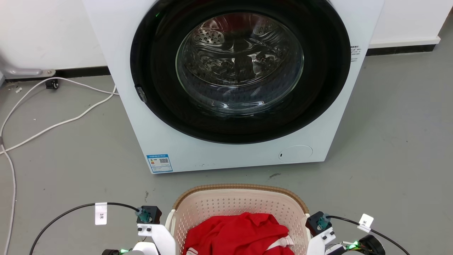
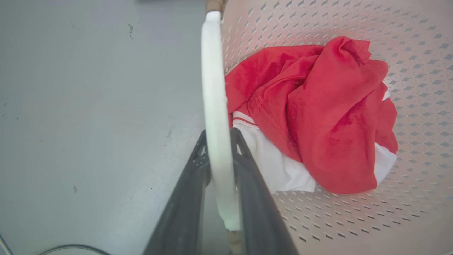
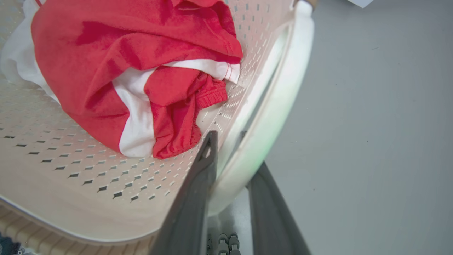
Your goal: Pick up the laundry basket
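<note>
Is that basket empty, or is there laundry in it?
Not empty. The laundry basket holds crumpled red and white clothing lying at its bottom. It is far from full: much of the perforated wall above the clothing is bare.

**Hidden or cut off**

Head view: the basket's (image 1: 240, 193) near half is cut off by the bottom edge, and so is the red cloth (image 1: 237, 233). The washer's (image 1: 226, 157) top is cut off too. Print on its blue sticker (image 1: 159, 163) is too small to read.

L wrist view: the left handle (image 2: 216, 106) hides the left gripper's (image 2: 218, 131) inner finger faces.

R wrist view: the right handle (image 3: 283, 88) covers most of one right gripper (image 3: 228, 134) finger tip.
</note>
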